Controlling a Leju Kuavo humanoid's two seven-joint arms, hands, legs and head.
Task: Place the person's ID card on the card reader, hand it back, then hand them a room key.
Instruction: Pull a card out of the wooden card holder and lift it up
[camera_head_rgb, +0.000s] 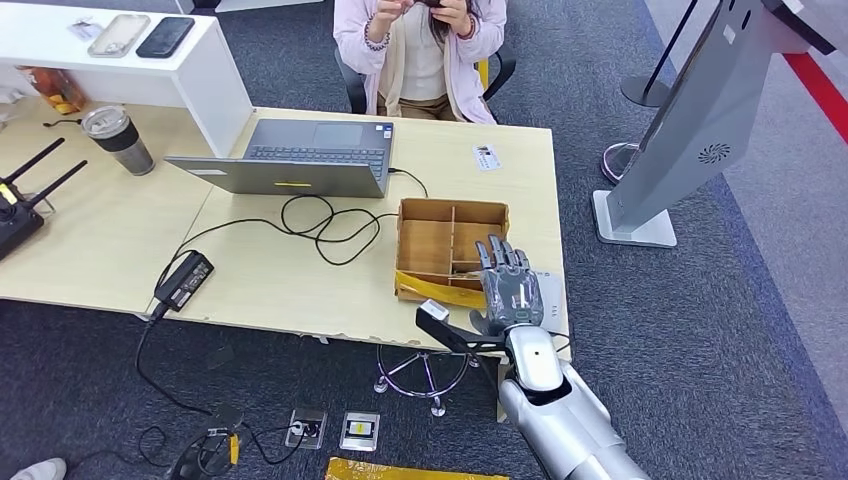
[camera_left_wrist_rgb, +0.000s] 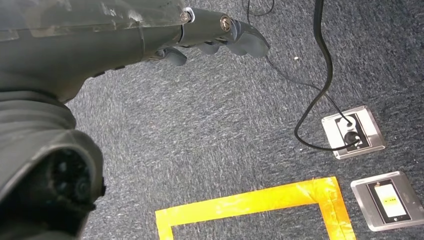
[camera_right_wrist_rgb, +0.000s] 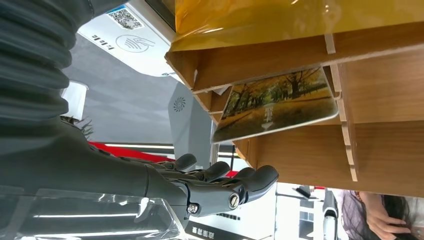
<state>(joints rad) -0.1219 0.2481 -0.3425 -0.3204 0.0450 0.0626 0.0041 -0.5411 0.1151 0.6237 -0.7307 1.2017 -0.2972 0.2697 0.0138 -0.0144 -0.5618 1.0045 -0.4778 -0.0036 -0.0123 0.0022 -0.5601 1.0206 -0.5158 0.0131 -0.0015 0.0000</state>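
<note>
Right hand (camera_head_rgb: 508, 283) spread, empty, over wooden tray (camera_head_rgb: 420, 251).
Risk: fingers nudge tray or miss room key card (camera_right_wrist_rgb: 277, 105) leaning upright in compartment.

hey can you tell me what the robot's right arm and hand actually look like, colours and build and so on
The right arm is glossy silver, made of smooth rounded segments. The right hand is grey, with darker segmented fingers joined by small silver screws, and a thick grey thumb. In the right wrist view a grey ribbed cover sits behind the hand, next to a clear glossy panel.
</note>
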